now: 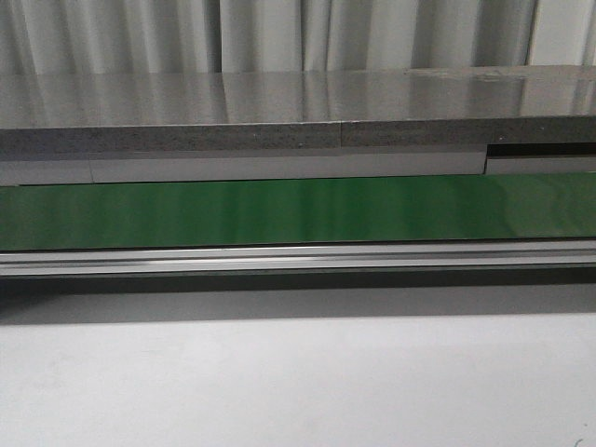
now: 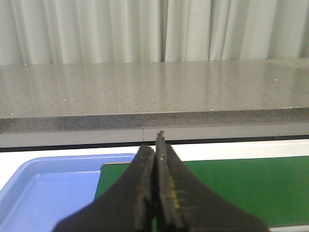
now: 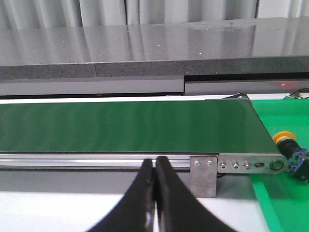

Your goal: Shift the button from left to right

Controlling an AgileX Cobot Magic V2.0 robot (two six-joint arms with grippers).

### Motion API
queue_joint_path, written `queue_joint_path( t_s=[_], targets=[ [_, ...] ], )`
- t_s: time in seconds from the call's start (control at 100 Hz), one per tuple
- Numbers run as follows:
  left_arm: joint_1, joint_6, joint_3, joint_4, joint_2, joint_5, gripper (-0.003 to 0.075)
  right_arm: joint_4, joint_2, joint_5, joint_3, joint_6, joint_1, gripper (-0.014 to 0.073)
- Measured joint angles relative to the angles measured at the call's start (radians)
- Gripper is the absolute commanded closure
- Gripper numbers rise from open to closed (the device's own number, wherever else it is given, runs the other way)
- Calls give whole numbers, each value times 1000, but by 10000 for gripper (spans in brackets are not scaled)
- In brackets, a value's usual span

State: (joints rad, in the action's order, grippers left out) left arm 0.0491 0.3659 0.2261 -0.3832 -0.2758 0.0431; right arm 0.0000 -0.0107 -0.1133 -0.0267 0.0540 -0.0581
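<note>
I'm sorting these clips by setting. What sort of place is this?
Probably a workshop or lab set up as a small production line. A green conveyor belt in a metal frame runs across the table, a blue tray sits at one end, and a yellow-headed button lies past the other end.
</note>
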Motion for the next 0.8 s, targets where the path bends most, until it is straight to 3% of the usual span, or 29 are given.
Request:
queue_joint_path(
  t_s=[0.3,0.43,0.64,0.8],
  targets=[
    [0,0,0,3,0,0,741,0,0,1,0,0,0,660],
    [0,-13,-1,120,6,-2,741,0,0,1,0,0,0,660],
    [0,-301,-51,425,83,-26,741,0,0,1,0,2,0,660],
    [0,-382,-135,478,168,-43,741,0,0,1,0,2,0,660]
  ],
)
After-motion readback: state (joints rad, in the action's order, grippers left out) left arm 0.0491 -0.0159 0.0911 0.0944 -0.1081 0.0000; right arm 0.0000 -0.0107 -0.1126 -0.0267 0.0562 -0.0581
